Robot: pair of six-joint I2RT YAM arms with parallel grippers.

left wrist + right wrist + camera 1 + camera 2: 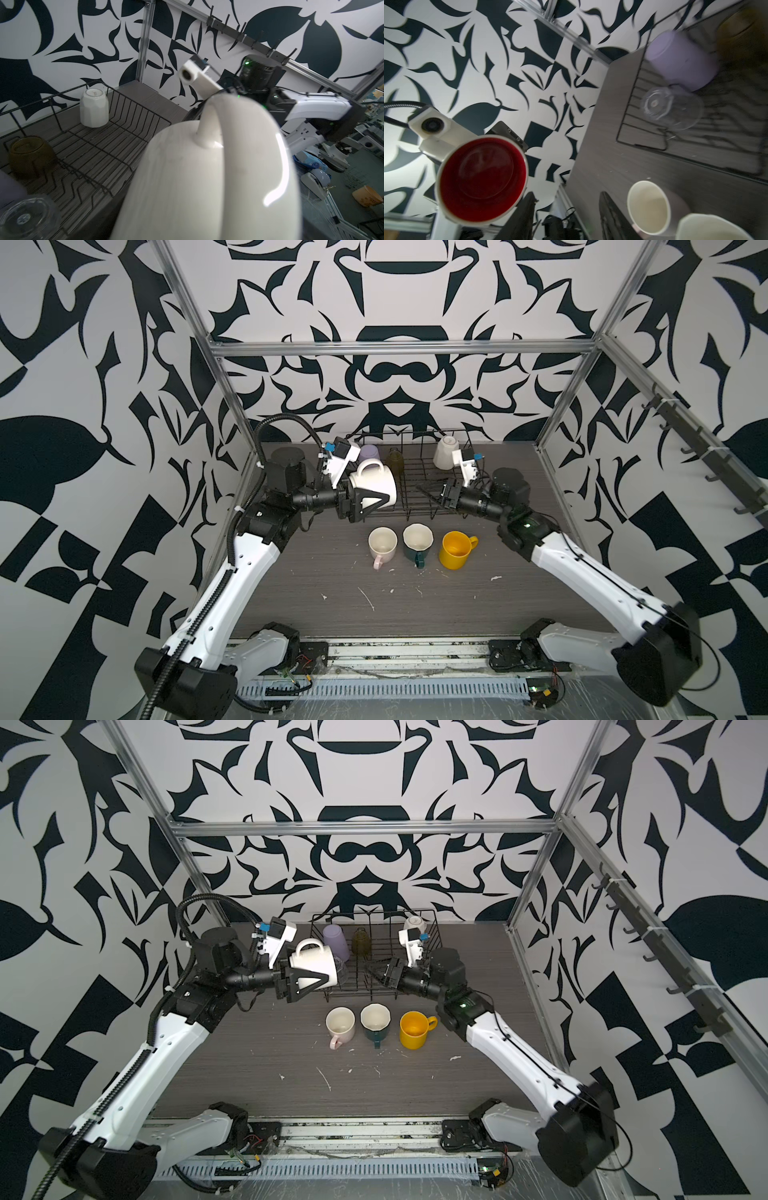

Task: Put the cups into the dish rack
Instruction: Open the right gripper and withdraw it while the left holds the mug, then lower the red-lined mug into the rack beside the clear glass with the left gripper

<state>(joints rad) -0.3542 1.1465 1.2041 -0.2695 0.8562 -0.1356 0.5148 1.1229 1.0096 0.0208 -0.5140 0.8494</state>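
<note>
My left gripper (365, 493) is shut on the cream red-lined mug (372, 484), holding it on its side at the left end of the dish rack (415, 479); the mug (207, 176) fills the left wrist view and hides the jaws. Its red inside (481, 182) faces the right wrist camera. My right gripper (429, 493) hangs open and empty over the rack's front right part, its fingers (527, 216) spread apart. Upside down in the rack stand a lilac tumbler (368, 452), an olive glass (395, 460), a white faceted mug (445, 452) and a clear glass (668, 108).
On the table in front of the rack stand three upright mugs in a row: pale pink (382, 545), dark green (417, 541) and yellow (456, 549). Aluminium frame posts (232, 406) rise at the back corners. A hook rail (706, 460) runs along the right wall.
</note>
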